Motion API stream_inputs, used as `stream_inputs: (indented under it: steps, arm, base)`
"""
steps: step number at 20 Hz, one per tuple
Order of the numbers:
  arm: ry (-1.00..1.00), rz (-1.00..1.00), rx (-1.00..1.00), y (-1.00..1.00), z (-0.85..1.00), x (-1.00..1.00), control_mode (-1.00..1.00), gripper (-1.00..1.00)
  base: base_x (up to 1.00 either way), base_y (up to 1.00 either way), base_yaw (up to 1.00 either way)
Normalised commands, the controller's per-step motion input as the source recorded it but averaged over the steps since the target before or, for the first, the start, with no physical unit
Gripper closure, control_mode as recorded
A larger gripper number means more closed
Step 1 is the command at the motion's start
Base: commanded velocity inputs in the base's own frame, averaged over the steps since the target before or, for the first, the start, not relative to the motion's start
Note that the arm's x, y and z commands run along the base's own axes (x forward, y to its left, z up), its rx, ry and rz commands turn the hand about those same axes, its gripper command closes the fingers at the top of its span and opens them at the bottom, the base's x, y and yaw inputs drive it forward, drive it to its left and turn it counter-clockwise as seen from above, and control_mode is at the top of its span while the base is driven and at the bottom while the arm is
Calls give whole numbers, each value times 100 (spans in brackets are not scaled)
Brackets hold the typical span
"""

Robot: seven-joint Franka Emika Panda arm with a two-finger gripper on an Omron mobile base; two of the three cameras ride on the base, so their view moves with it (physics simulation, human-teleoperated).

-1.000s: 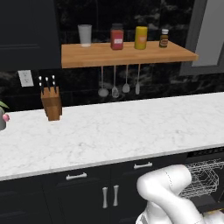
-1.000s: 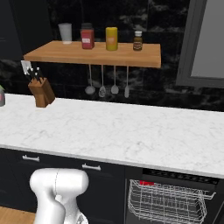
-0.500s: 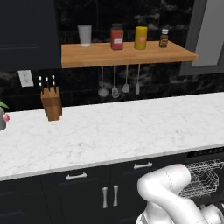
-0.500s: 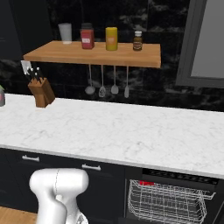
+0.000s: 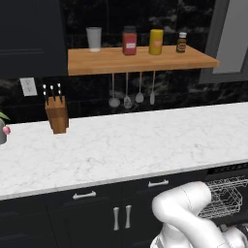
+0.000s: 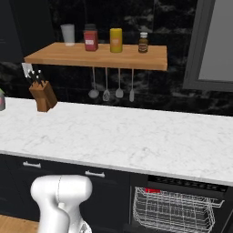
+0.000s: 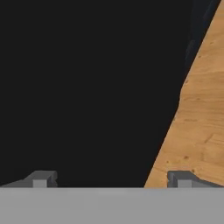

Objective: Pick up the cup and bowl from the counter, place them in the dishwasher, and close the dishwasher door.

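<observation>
The gripper [image 7: 112,179] hangs low with its tips spread wide and nothing between them, facing a flat black panel beside tan wood-grain floor, likely poised to shut the dishwasher door; the dishwasher [image 6: 175,208], grey wire rack showing, sits under the veined marble desk [image 5: 126,145] above it

Shelf [image 5: 140,60]: one; on it one tumbler [image 5: 94,38], three jars [image 5: 129,40]. Hanging utensils [image 5: 127,100]: four. Knife block [image 5: 57,114]: one. Desk [image 5: 126,143]: one. Dishwasher rack [image 6: 175,210]: one.
</observation>
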Motion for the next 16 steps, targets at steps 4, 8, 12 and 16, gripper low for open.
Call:
stream_inputs:
  steps: [4, 8, 12, 16]
  arm:
    - [-74, 0, -5, 83, -29, 100, -100, -100]
    - [-75, 0, -7, 82, -39, 100, -100, -100]
    - [-79, 6, -2, 49, -63, 100, -100, -100]
    - [-83, 7, 0, 29, -82, 100, -100, -100]
  base:
    - [0, 0, 0]
    - [0, 0, 0]
    - [0, 0, 0]
    - [0, 0, 0]
